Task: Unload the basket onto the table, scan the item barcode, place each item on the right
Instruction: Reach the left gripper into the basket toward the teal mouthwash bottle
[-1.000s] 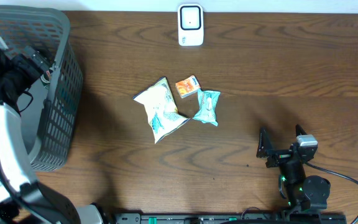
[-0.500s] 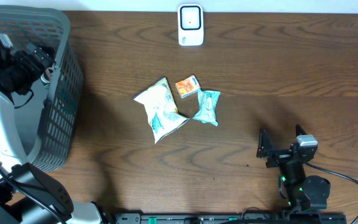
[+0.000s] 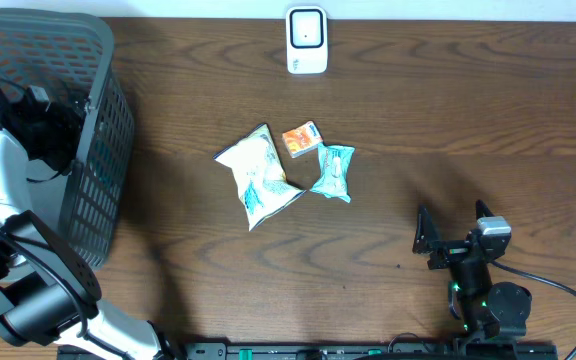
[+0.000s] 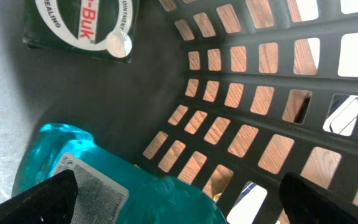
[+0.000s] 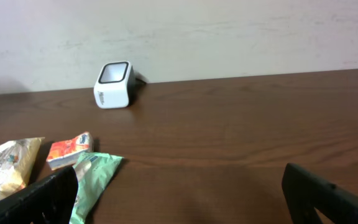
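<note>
My left gripper [image 3: 56, 128] reaches down inside the grey basket [image 3: 103, 60], open, with nothing between its fingers. In the left wrist view a teal bottle [image 4: 110, 183] with a printed white label lies just under the open gripper [image 4: 179, 208], and a dark green box [image 4: 79, 25] lies further in. The white barcode scanner [image 3: 307, 40] stands at the table's far edge and also faces the right wrist view as the scanner [image 5: 114, 84]. My right gripper [image 3: 452, 228] rests open and empty at the near right.
Mid-table lie a pale chip bag [image 3: 258, 178], a small orange pack [image 3: 301, 138] and a mint pouch [image 3: 332, 172]. The basket wall [image 4: 272, 106] is an open lattice close to the left fingers. A pale wall runs behind the table.
The left arm has swung lower and deeper into the basket, toward its right side. The right arm and the table items have not moved.
</note>
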Robot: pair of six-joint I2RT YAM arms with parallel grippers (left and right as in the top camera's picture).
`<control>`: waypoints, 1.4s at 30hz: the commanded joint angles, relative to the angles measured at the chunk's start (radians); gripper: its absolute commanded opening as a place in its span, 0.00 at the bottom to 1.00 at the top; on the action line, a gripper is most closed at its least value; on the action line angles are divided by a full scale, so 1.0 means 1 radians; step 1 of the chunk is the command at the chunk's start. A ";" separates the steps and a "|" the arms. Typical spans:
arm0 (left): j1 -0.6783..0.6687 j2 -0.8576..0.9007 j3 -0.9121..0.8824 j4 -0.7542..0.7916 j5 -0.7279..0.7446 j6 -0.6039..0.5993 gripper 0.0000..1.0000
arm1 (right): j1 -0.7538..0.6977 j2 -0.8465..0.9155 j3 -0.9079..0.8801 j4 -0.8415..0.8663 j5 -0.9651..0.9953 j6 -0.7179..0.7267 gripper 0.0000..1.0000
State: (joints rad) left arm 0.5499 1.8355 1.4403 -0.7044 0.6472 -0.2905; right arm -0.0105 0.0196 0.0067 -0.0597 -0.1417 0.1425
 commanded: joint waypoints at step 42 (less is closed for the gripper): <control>0.149 0.029 -0.023 -0.116 -0.794 0.328 0.94 | 0.006 0.002 -0.001 -0.004 -0.003 0.010 0.99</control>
State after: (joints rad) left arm 0.7033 1.8442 1.4315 -0.8261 -0.0639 -0.1406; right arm -0.0105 0.0196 0.0067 -0.0597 -0.1417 0.1425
